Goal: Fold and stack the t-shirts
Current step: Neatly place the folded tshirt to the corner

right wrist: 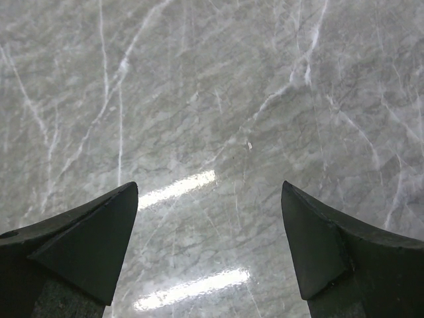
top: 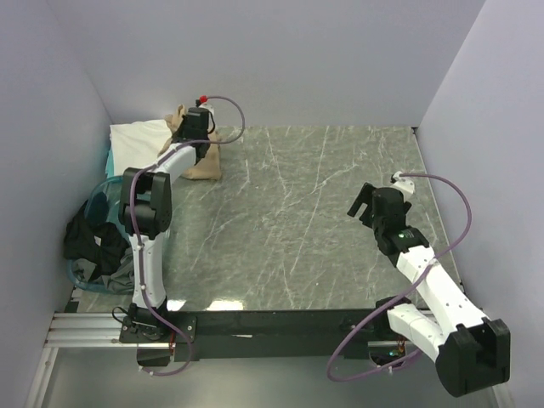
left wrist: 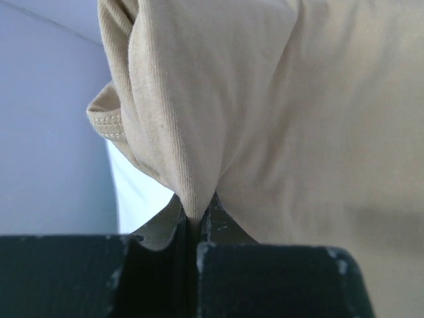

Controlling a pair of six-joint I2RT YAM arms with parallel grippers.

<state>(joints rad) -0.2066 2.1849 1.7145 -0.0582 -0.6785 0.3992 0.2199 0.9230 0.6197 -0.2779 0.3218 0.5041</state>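
At the upper left of the top view, the left gripper (top: 195,129) is pinched on a fold of the folded tan t-shirt (top: 204,164), while the right gripper (top: 367,204) gapes wide over bare counter (top: 314,229), well apart at the right.

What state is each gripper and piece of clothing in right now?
Left gripper: shut on tan shirt.
Right gripper: open, empty.
Tan shirt: folded, pinched at a fold.
White shirt: lying flat, not gripped.
Dark clothes: heaped, not gripped.
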